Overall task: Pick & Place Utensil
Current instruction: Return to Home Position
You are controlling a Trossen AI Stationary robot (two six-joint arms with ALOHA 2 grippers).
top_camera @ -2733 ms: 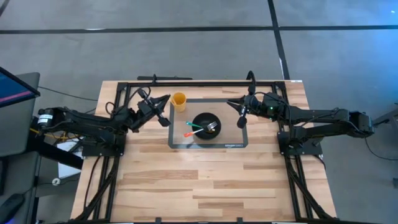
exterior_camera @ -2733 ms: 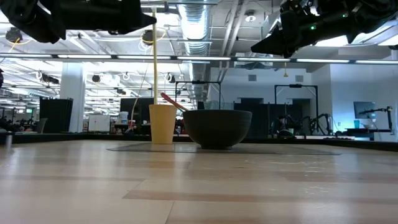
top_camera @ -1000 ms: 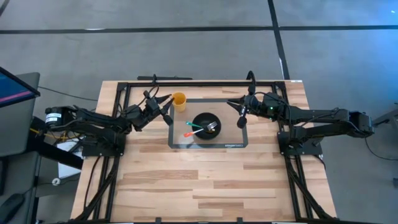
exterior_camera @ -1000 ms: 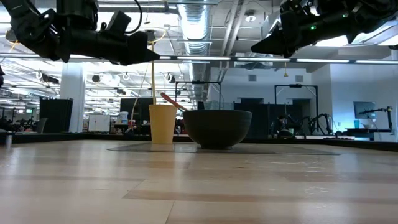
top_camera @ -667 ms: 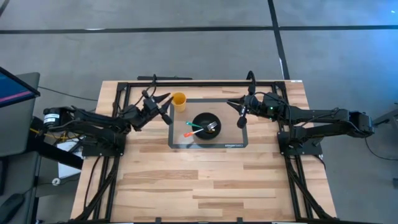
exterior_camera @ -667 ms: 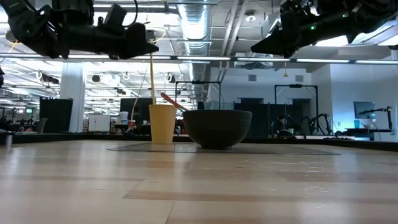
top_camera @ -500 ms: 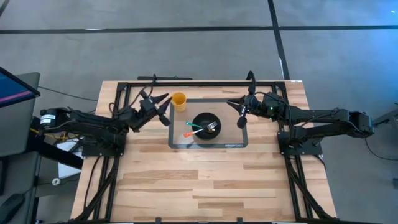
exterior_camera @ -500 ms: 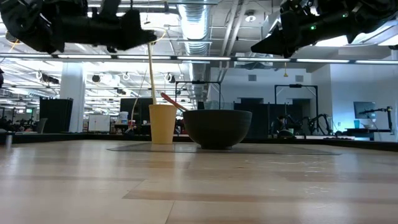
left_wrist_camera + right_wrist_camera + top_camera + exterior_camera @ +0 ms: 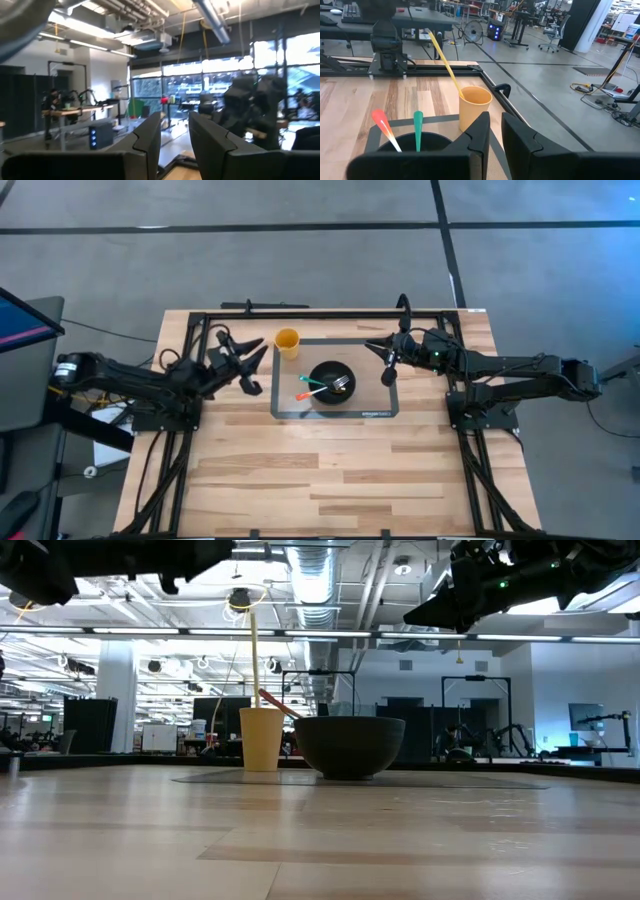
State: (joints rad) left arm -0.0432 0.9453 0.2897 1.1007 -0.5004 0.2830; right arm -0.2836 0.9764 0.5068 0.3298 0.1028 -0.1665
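Note:
A yellow cup (image 9: 287,340) (image 9: 260,738) stands on the grey mat (image 9: 375,405). A long yellow utensil (image 9: 254,660) (image 9: 445,60) sticks up out of the cup, its lower end inside and its shaft leaning on the rim. Beside the cup sits a black bowl (image 9: 314,372) (image 9: 349,745) holding an orange-handled fork and a green-handled utensil. My left gripper (image 9: 255,367) (image 9: 175,125) hovers open, left of the cup and high above the table. My right gripper (image 9: 381,361) (image 9: 495,122) waits slightly open above the mat's right part.
A black frame rail (image 9: 320,313) runs along the table's far edge and down both sides. Bare wooden tabletop (image 9: 320,470) spreads from the mat to the near edge. A monitor (image 9: 22,320) stands off the table's left.
My left gripper has come away from the yellow utensil's top, moving up and toward the table's left and near edges. The utensil, which was held by the gripper, now stands free in the cup. The right arm kept still.

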